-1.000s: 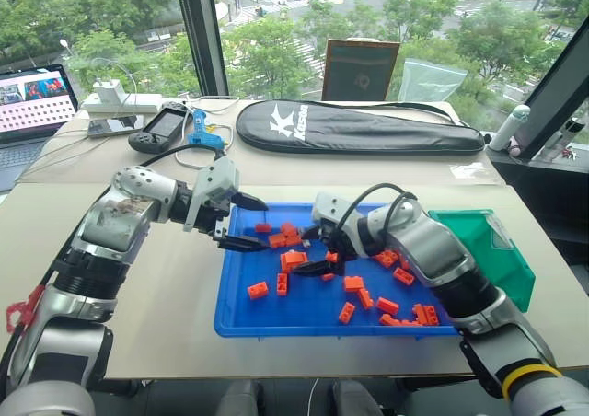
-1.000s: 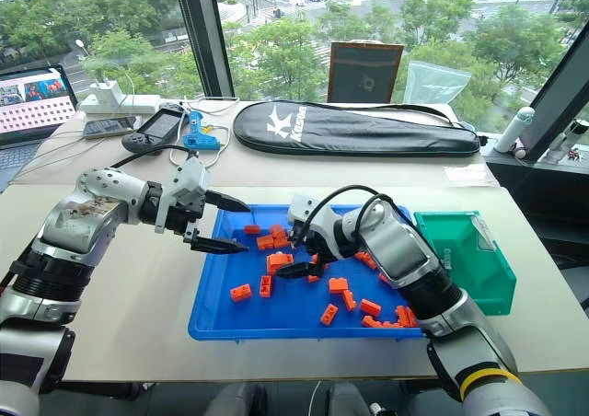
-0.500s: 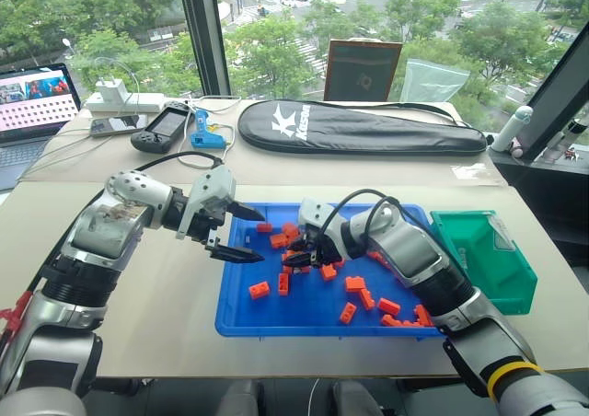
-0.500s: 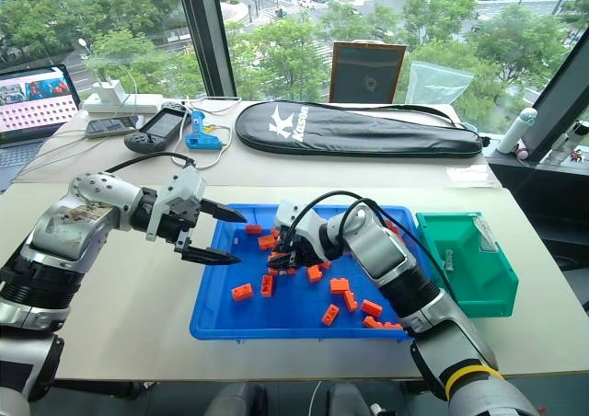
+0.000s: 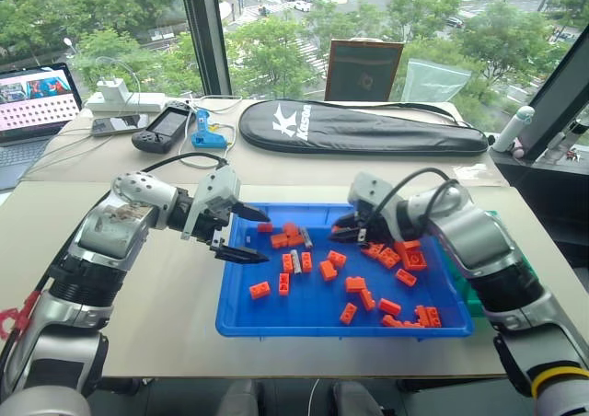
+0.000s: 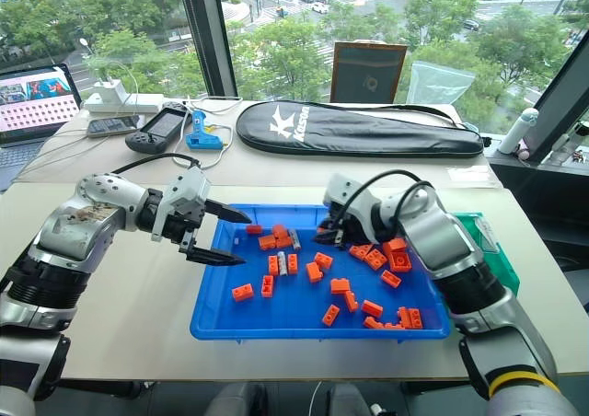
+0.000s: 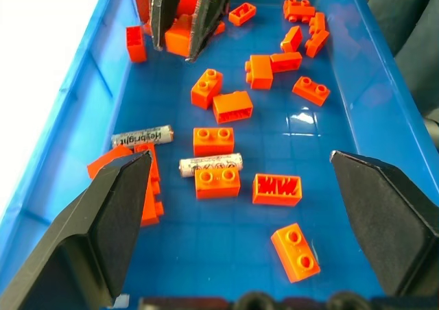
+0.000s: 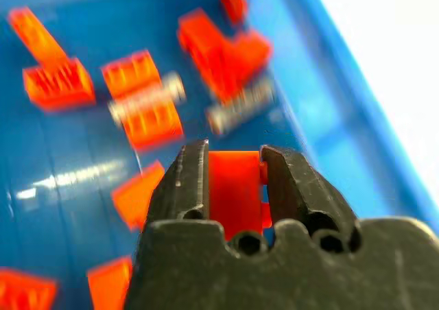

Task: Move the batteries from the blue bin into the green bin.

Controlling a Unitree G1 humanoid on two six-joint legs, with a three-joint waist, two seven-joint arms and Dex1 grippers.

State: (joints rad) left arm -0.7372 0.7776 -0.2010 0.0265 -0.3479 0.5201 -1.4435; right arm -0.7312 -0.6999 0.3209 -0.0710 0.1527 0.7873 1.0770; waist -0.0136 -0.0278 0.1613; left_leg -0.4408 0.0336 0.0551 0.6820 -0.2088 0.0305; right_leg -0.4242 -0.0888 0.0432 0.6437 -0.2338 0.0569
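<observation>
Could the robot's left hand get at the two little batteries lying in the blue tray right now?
Probably yes. The left hand hangs open over the blue tray, and both batteries lie bare ahead of its fingers among orange bricks, nothing covering them.

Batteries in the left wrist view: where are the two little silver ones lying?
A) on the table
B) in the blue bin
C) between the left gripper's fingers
B: both batteries lie flat on the floor of the blue bin among orange bricks, apart from the open left gripper.
</observation>
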